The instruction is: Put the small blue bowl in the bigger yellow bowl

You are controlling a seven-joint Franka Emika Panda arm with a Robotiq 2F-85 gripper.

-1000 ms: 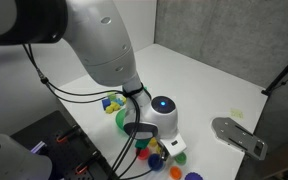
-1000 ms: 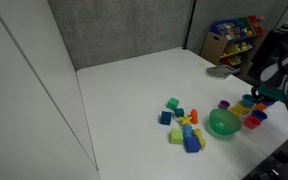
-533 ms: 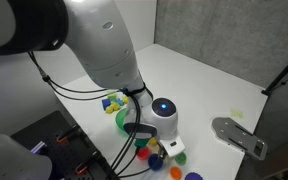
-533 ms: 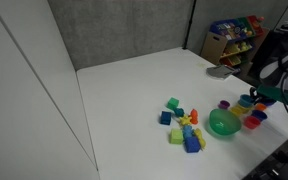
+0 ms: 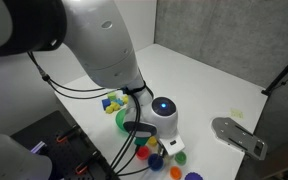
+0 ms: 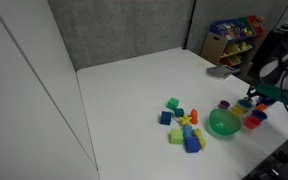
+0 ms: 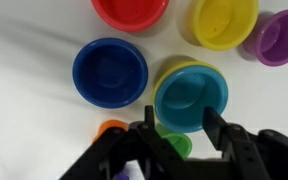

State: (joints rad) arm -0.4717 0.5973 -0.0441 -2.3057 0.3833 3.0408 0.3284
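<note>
In the wrist view a small light-blue bowl (image 7: 191,97) sits nested in a yellow bowl (image 7: 171,68); only the upper-left part of that yellow rim shows. It looks like the bigger yellow bowl. A second yellow bowl (image 7: 222,20) stands empty farther up. My gripper (image 7: 182,118) is open, with one finger on each side of the light-blue bowl's near edge and nothing held. A dark blue bowl (image 7: 109,72) stands to the left. The gripper also shows in both exterior views (image 5: 171,150) (image 6: 255,100), low over the bowls.
A red bowl (image 7: 129,10), a purple bowl (image 7: 282,35), a small green cup (image 7: 174,146) and an orange piece (image 7: 111,128) crowd around. The big green bowl (image 6: 223,122) and coloured blocks (image 6: 183,126) lie nearby. A grey metal plate (image 5: 239,136) lies on the white table.
</note>
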